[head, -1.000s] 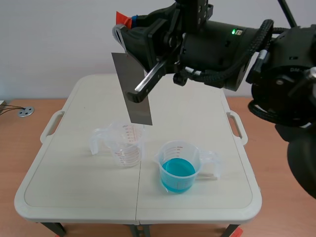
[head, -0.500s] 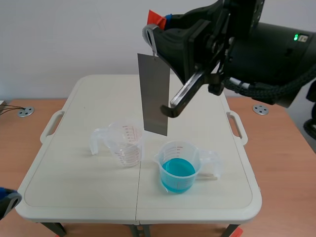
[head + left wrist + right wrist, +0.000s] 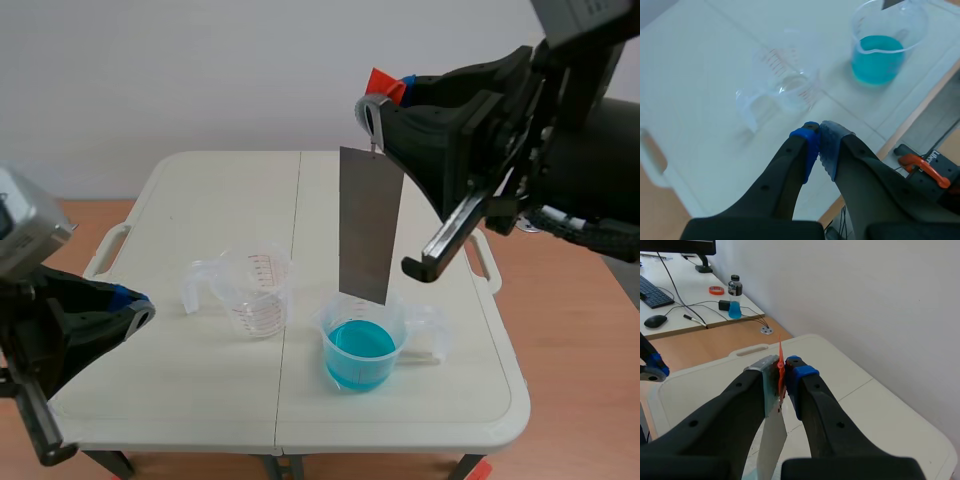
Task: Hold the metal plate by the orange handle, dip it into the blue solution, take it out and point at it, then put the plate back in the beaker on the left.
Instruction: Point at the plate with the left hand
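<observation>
Jaws of right gripper (image 3: 783, 371) pinch orange handle (image 3: 780, 360); metal plate (image 3: 368, 225) hangs upright over beaker of blue solution (image 3: 362, 345) (lower edge near its rim). Left gripper (image 3: 819, 135) jaws pressed together, holding nothing.

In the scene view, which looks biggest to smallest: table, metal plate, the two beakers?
1. table
2. metal plate, held up, maybe nearer the camera
3. blue-filled beaker and red-marked beaker: alike, no ranking
</observation>
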`<state>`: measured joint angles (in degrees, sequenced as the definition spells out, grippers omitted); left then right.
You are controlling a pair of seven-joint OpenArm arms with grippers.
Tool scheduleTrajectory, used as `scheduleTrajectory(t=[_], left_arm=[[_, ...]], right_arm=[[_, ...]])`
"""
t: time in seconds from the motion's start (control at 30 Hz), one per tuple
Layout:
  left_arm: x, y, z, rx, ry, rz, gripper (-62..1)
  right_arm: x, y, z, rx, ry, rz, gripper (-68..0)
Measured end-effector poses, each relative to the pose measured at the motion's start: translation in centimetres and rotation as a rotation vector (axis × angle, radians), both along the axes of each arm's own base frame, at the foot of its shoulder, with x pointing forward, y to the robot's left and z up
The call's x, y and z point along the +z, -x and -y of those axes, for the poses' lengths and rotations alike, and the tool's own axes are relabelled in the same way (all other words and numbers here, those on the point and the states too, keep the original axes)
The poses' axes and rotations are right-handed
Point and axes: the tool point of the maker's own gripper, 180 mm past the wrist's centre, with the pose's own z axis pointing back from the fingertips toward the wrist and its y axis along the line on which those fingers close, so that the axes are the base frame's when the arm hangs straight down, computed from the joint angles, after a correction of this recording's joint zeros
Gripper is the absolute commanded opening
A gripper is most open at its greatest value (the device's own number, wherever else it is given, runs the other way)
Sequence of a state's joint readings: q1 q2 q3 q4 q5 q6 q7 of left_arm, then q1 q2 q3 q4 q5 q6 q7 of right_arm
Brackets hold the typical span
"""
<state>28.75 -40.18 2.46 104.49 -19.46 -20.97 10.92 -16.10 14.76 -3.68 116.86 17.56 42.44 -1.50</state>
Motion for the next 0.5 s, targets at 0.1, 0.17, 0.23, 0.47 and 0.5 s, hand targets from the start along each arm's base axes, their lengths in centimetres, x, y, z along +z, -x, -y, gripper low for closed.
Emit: scheduleTrajectory(t=[0.1, 0.17, 0.23, 0.47, 0.5], left_arm=[[-1.0, -0.7, 0.9, -0.06, 0.005, -0.018, -59.4], [-1.8, -1.1, 1.5, -0.098, 0.007, -0.033, -59.4], [-2.5, -1.4, 2.3, -0.138, 0.007, -0.048, -59.4], [-3.2, -3.7, 4.5, -0.228, 0.028, -0.053, -59.4], [-3.2, -4.1, 4.8, -0.234, 0.037, -0.049, -59.4]], right_arm=[[0.0, -0.1, 0.4, -0.012, 0.004, 0.001, -66.0], [0.0, -0.2, 0.5, -0.017, 0.006, 0.003, -66.0], [0.0, -0.3, 0.7, -0.022, 0.008, 0.004, -66.0], [0.3, -0.4, 0.9, -0.026, -0.001, 0.016, -66.0], [0.3, -0.4, 0.9, -0.026, -0.001, 0.016, -66.0]])
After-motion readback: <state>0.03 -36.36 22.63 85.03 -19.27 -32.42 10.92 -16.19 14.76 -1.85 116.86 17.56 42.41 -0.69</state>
